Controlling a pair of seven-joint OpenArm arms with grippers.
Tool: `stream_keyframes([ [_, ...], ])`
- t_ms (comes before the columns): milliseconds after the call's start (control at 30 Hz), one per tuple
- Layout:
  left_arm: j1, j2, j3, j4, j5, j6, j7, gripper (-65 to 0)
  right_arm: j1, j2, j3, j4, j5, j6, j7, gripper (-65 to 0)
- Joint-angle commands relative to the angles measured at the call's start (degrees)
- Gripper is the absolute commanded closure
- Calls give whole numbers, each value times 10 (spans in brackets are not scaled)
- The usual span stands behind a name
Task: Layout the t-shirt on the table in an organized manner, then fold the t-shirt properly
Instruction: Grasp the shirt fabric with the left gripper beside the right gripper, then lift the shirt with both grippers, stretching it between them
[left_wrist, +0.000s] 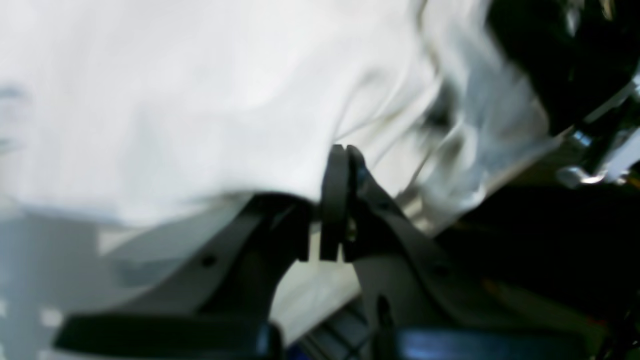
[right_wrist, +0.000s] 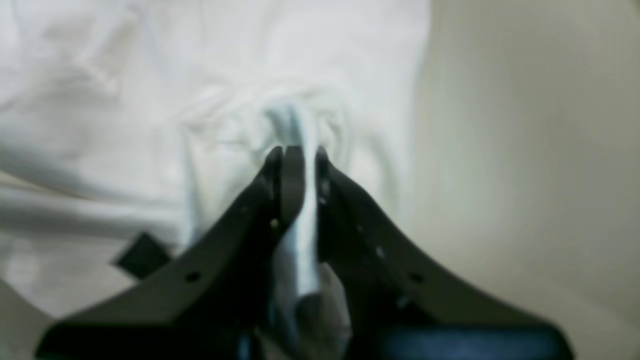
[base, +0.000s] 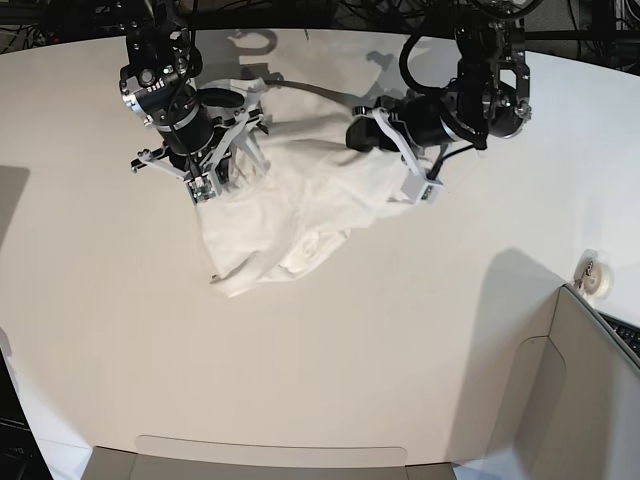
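The white t-shirt (base: 295, 215) lies crumpled on the off-white table (base: 350, 380), with its upper part lifted and stretched between my two grippers. No print shows. On the right of the base view, my left gripper (base: 356, 135) is at the shirt's upper right edge. In the left wrist view its fingertips (left_wrist: 342, 150) are pressed together, with blurred folds of the t-shirt (left_wrist: 175, 100) running into them. On the left of the base view is my right gripper (base: 248, 135). Seen from the right wrist, this gripper (right_wrist: 299, 152) is shut on a bunched fold of the t-shirt (right_wrist: 295, 115).
A grey-beige panel (base: 590, 400) stands at the table's right front corner, and another (base: 270, 462) runs along the front edge. A small white round object (base: 592, 275) sits near the right edge. Dark cables and frame parts (base: 300, 12) run along the back.
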Motion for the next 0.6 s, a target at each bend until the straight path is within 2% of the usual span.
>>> stream_keyframes([
  [0, -12, -8, -10, 17, -18, 0, -3, 0, 10, 1, 1, 12, 0, 2, 11, 0],
  [133, -46, -16, -54, 18, -69, 0, -3, 0, 40, 0, -7, 13, 0, 5, 11, 0],
  [333, -98, -53, -115, 18, -120, 0, -3, 0, 120, -2, -80, 13, 0, 2, 11, 0],
  [467, -146, -78, -160, 18, -141, 0, -3, 0, 179, -29, -124, 13, 0, 1, 11, 0],
  [567, -173, -100, -169, 17, -140, 0, -3, 0, 211, -45, -140, 13, 0, 1, 11, 0],
])
